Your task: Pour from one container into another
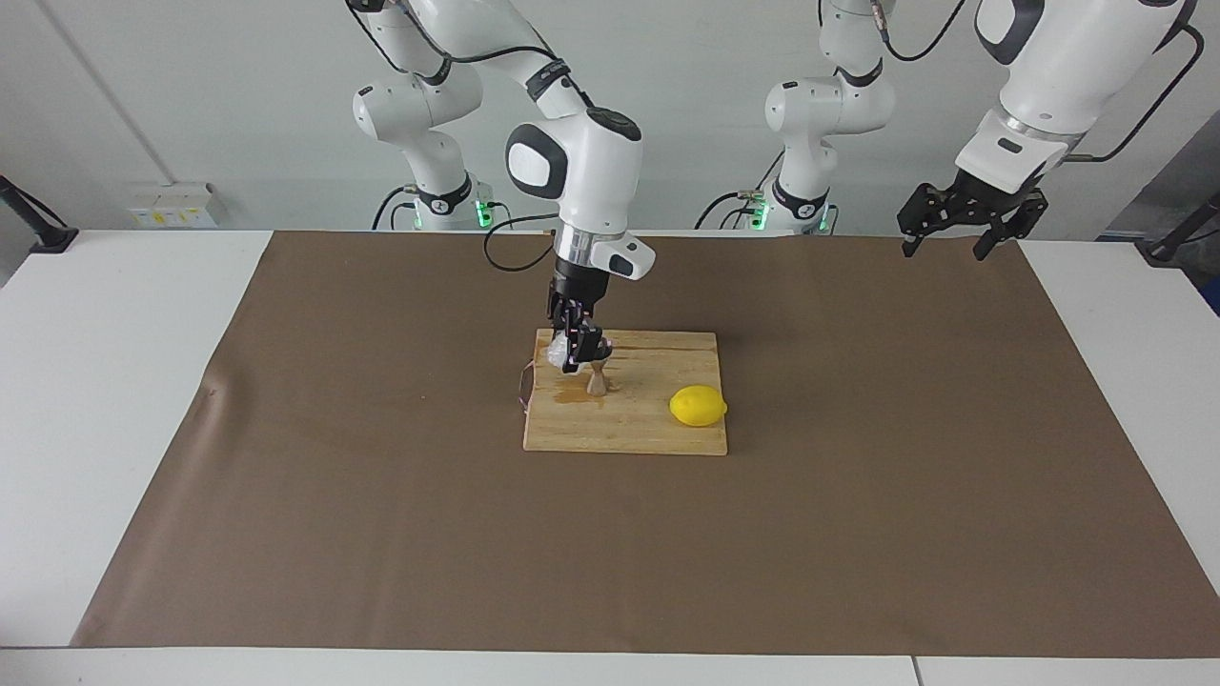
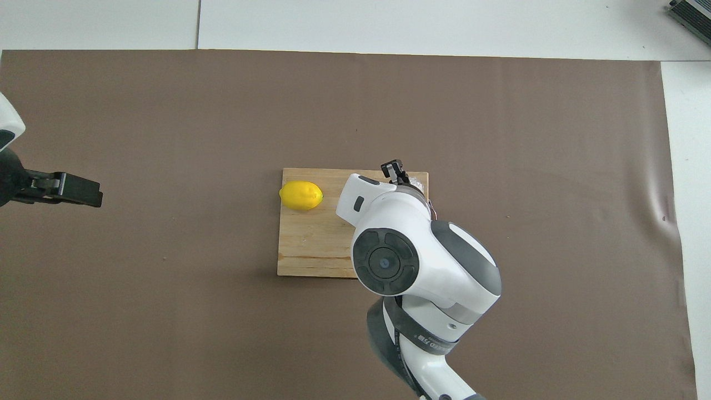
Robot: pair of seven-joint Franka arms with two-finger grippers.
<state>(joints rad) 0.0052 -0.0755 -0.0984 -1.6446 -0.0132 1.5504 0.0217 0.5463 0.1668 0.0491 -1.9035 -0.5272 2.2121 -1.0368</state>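
Tipping the glass cup (image 1: 560,353) over the jigger (image 1: 597,379), the right end effector (image 1: 579,345) grips it firmly; the left end effector (image 1: 956,229) waits with fingers spread.

You see a pale wooden cutting board (image 1: 648,419) with visible grain and a wet stain, on a matt brown paper-like sheet (image 1: 286,476) over the smooth white surface (image 1: 95,381). The lemon (image 1: 698,406) looks glossy; the jigger (image 1: 597,379) is dull metal.
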